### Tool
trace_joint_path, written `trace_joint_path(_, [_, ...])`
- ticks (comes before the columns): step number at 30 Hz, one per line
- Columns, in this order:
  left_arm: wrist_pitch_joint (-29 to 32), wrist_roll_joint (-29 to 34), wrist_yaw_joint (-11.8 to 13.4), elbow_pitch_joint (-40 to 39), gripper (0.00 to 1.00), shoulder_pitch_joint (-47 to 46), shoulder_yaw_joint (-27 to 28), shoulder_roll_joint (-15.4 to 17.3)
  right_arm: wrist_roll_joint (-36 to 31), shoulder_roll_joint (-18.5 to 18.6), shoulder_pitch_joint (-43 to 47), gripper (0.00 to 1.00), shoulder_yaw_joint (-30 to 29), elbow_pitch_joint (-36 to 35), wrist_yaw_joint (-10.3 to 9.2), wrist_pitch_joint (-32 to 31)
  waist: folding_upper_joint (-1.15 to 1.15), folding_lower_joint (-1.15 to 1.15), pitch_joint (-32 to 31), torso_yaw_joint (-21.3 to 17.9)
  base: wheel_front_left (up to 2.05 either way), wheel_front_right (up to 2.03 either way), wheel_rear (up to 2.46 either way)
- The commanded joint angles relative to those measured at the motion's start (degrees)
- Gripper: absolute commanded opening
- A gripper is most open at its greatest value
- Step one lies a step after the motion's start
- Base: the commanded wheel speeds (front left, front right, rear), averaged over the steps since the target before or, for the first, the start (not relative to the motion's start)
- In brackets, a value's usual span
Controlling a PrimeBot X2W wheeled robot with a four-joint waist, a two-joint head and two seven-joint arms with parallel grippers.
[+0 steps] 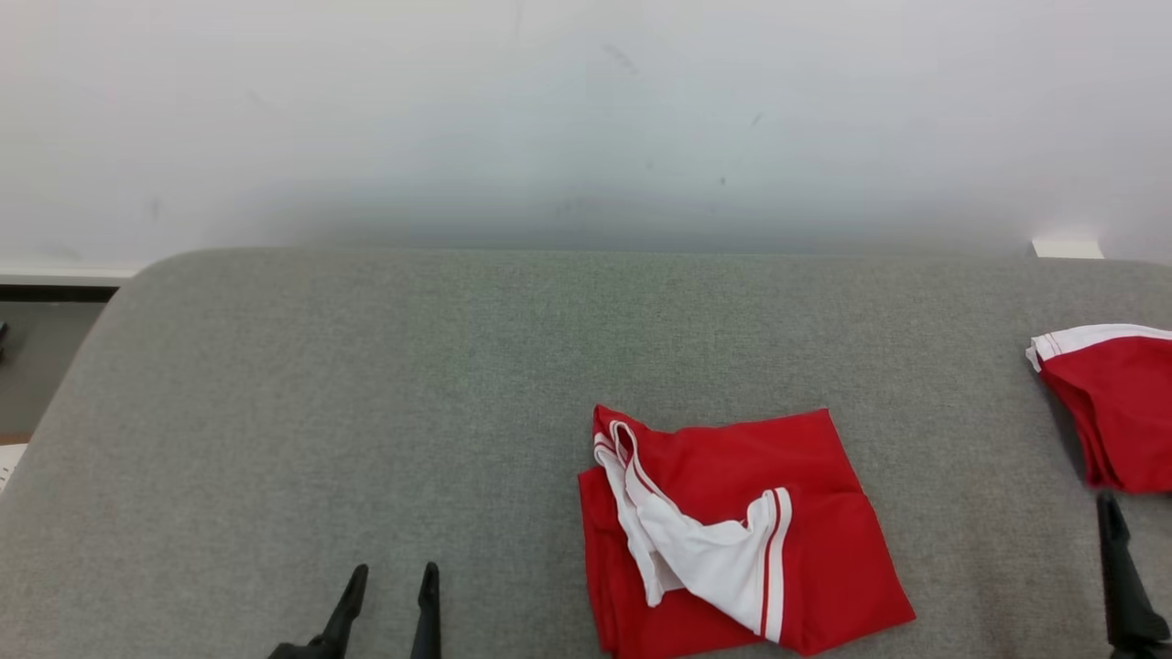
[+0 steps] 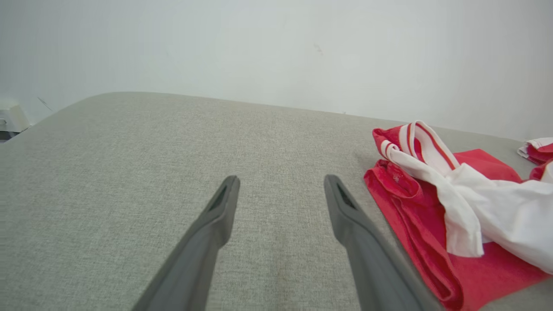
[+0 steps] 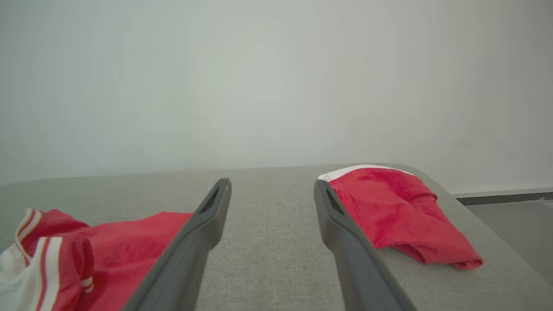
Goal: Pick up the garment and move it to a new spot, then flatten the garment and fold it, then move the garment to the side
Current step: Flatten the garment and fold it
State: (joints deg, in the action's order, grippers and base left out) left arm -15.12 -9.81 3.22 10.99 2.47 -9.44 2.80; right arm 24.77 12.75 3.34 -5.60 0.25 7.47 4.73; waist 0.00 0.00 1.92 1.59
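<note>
A red garment [image 1: 815, 540] with white striped trim lies crumpled on the grey padded surface [image 1: 366, 412], right of centre near the front edge. It also appears in the left wrist view as the garment [image 2: 432, 224] and in the right wrist view as the garment [image 3: 129, 242]. My left gripper [image 1: 396, 572] hovers open to its left, apart from it, with nothing between its fingers [image 2: 224, 207]. My right gripper [image 3: 272, 183] is open and empty, to the right of the garment. One of its fingers [image 1: 1119, 567] shows at the lower right of the head view.
A second red garment [image 1: 1117, 412] with a white band lies folded at the surface's right edge, just beyond my right gripper; it is also the folded piece [image 3: 397, 211]. A white wall runs behind. Floor [image 1: 46, 357] shows past the left edge. The left half is bare fabric.
</note>
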Motion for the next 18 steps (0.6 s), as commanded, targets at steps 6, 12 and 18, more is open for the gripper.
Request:
trace_joint_path(6, [-0.01, 2.06, -0.53, -1.38, 1.0, 1.01, 1.55, 0.22, -0.21, 1.63, -0.78, 0.0, 1.13, 3.22, 0.01, 2.73, 0.0, 0.0, 0.92, 0.78, 0.0, 0.0, 0.0])
trace_joint_path(12, [-0.01, 1.98, -0.79, -1.88, 1.0, -0.59, 1.89, 0.22, -1.49, 3.01, -5.96, 0.0, 11.29, 7.38, 0.01, 1.86, 0.0, 0.0, 3.51, 3.67, 0.0, 0.0, 0.0])
trace_joint_path(18, [-0.01, 0.96, -0.3, -1.74, 1.0, -1.17, 1.09, 0.21, -1.18, 2.83, -11.56, 0.0, 23.33, 16.58, 0.0, 1.26, 0.0, 0.0, 5.07, 6.6, 0.0, 0.0, 0.0])
